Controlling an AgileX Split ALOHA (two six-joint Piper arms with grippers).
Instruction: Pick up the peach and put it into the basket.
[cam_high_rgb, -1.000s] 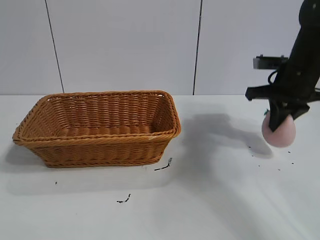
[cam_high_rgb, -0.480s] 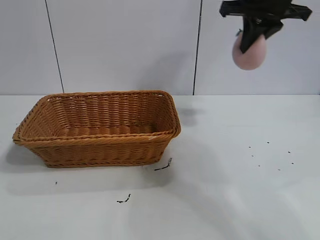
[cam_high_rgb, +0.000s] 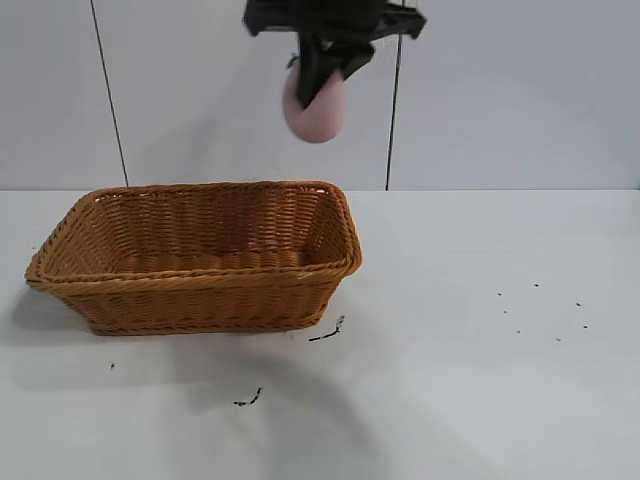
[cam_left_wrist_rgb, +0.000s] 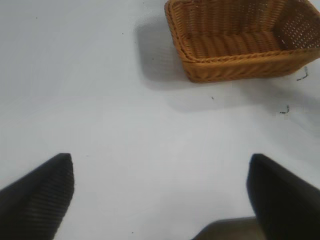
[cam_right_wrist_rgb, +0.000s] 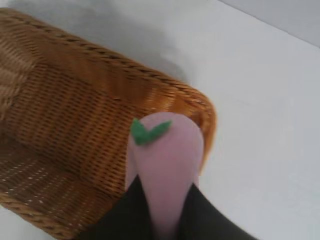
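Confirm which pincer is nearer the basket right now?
Right. The right pincer holds the peach high above the basket, near its right end. The left pincer hangs open over bare table, off to the basket's side.

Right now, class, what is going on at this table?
The right gripper is shut on the peach and holds it high in the air, above the right end of the basket, which stands on the white table. The peach is not in the basket yet. The left gripper is over bare table off the basket's other end, jaws open and holding nothing.
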